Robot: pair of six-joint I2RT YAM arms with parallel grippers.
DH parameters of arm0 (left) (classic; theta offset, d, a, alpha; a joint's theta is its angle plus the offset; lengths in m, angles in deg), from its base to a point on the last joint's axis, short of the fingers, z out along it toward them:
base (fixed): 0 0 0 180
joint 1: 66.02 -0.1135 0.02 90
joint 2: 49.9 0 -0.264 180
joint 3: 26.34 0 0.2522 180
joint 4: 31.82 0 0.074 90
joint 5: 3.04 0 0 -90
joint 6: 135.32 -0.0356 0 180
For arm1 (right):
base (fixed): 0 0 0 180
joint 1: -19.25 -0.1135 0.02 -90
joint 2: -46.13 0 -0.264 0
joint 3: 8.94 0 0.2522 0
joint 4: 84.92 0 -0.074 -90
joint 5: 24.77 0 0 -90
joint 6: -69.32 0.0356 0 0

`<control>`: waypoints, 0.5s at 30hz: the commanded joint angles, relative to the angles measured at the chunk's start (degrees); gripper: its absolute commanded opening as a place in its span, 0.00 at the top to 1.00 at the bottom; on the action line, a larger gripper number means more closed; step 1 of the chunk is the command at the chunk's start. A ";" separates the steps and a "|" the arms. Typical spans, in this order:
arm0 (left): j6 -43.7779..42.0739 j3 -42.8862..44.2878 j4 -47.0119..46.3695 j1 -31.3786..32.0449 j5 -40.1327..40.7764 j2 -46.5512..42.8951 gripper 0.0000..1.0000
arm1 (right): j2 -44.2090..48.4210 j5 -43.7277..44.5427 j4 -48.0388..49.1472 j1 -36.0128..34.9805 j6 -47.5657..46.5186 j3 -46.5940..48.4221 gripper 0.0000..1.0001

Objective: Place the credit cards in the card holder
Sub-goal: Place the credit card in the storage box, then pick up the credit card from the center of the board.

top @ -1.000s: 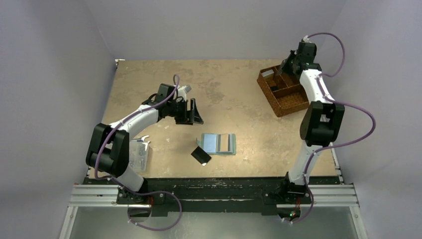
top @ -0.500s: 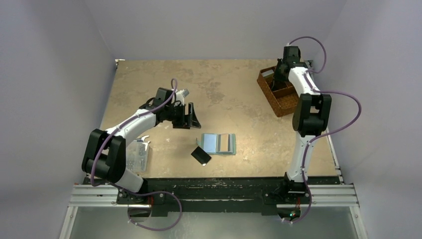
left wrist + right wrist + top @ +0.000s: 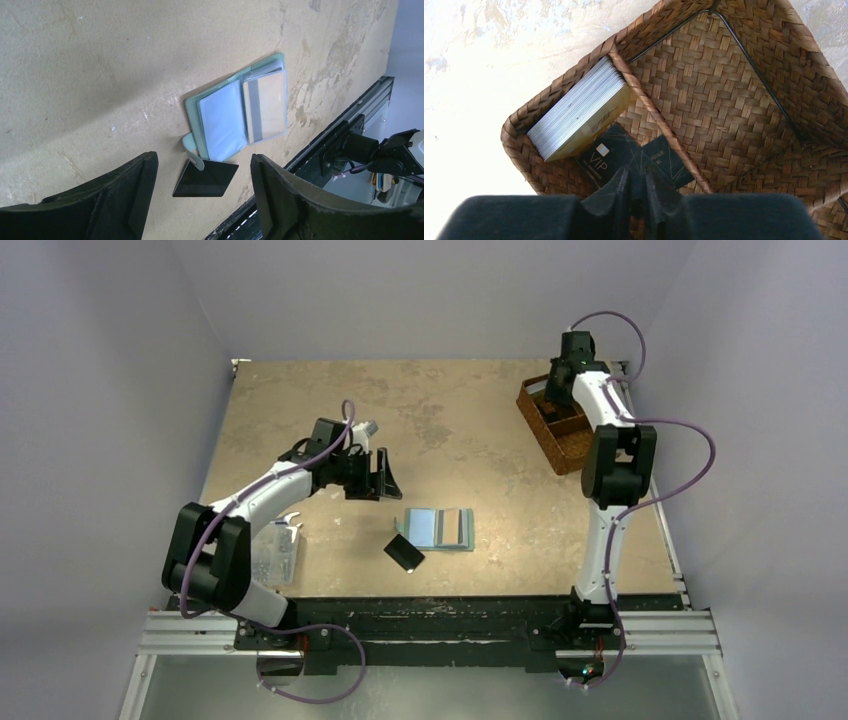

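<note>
Two tools, my left tool [image 3: 203,162] gaped wide near the card holder [image 3: 235,117], my right tool [image 3: 637,177] hung over credit cards [image 3: 579,115] in the basket [image 3: 724,100], I couldn't tell its state.

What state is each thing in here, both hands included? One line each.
Card holder: open flat on the table.
Tan card: in a holder sleeve.
Black card: flat on table, at holder's tab.
Card stack: on edge in a basket compartment.
VIP card: lying in basket beside stack.
Left hand: open, above table.
Right hand: over VIP card, nearly closed; grip unclear.
</note>
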 commanded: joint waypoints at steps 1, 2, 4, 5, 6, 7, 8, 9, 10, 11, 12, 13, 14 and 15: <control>-0.75 -1.56 0.53 -0.60 3.73 -3.74 0.27 | 9.88 2.90 -1.85 -5.92 -1.99 -1.02 0.65; -0.59 -1.89 0.90 -1.21 4.25 -4.29 0.27 | 12.48 4.30 -1.80 -7.42 -2.30 -2.80 0.62; -0.35 -2.93 1.56 -3.02 5.24 -5.76 0.28 | 17.73 4.14 -1.12 -10.36 -2.60 -7.47 0.55; -0.41 -3.67 1.87 -4.04 5.17 -6.39 0.30 | 20.36 2.22 -0.88 -11.84 -2.61 -10.07 0.52; -0.57 -4.33 2.32 -5.04 4.98 -6.91 0.33 | 23.61 -0.96 -0.58 -13.30 -2.69 -12.91 0.49; -0.66 -4.95 2.66 -5.63 4.24 -7.29 0.39 | 26.03 -4.46 0.23 -15.11 -2.70 -15.79 0.46; -0.74 -5.46 3.21 -5.98 3.28 -7.39 0.45 | 28.04 -7.90 0.77 -17.84 -2.70 -19.12 0.44; -0.66 -6.27 3.53 -6.03 1.96 -7.35 0.52 | 29.65 -11.56 0.97 -20.11 -2.59 -21.74 0.42; -0.09 -7.36 3.24 -6.04 -0.17 -7.25 0.56 | 31.20 -15.71 1.55 -22.39 -2.20 -24.91 0.40; 0.71 -8.78 1.97 -6.04 -2.75 -7.15 0.60 | 32.67 -20.52 2.71 -24.28 -1.19 -28.46 0.39; 1.56 -10.51 0.83 -5.93 -5.23 -6.99 0.65 | 34.07 -25.25 4.32 -26.05 0.13 -31.90 0.38; 2.56 -11.71 -0.19 -5.62 -7.34 -6.89 0.69 | 35.73 -29.40 6.38 -27.53 2.03 -35.87 0.38; 3.67 -12.84 -1.08 -4.85 -8.80 -7.07 0.72 | 37.43 -32.03 8.89 -29.04 4.11 -40.97 0.36; 4.67 -13.55 -1.86 -3.59 -8.71 -7.31 0.74 | 38.90 -34.59 11.39 -30.74 6.12 -44.23 0.35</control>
